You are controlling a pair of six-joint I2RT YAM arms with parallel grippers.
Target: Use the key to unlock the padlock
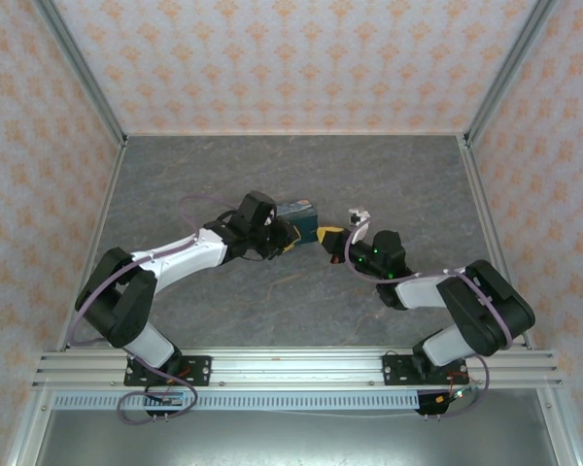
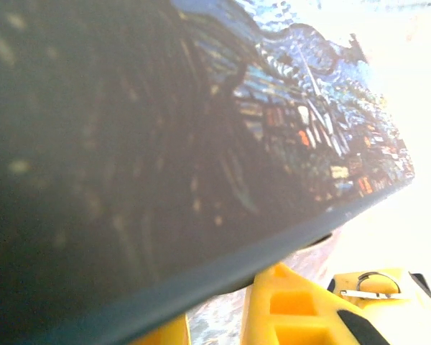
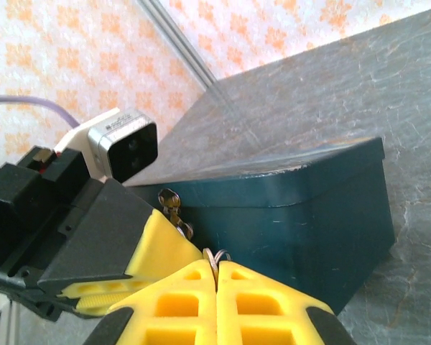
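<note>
Right end effector (image 3: 215, 272) pinched the small silvery metal key (image 3: 215, 256) beside the dark teal rectangular box (image 3: 294, 215); its tiny dark roundish padlock (image 3: 174, 208) seemed unopened; left end effector (image 1: 288, 243) grip unclear

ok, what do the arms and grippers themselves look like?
Left arm and right arm: chunky black joints, white links, a looping lilac cable each. Green lights glow near the right wrist. A small whitish camera on each wrist. Left gripper and right gripper: black bodies, yellow plastic fingers with square pockets.
</note>
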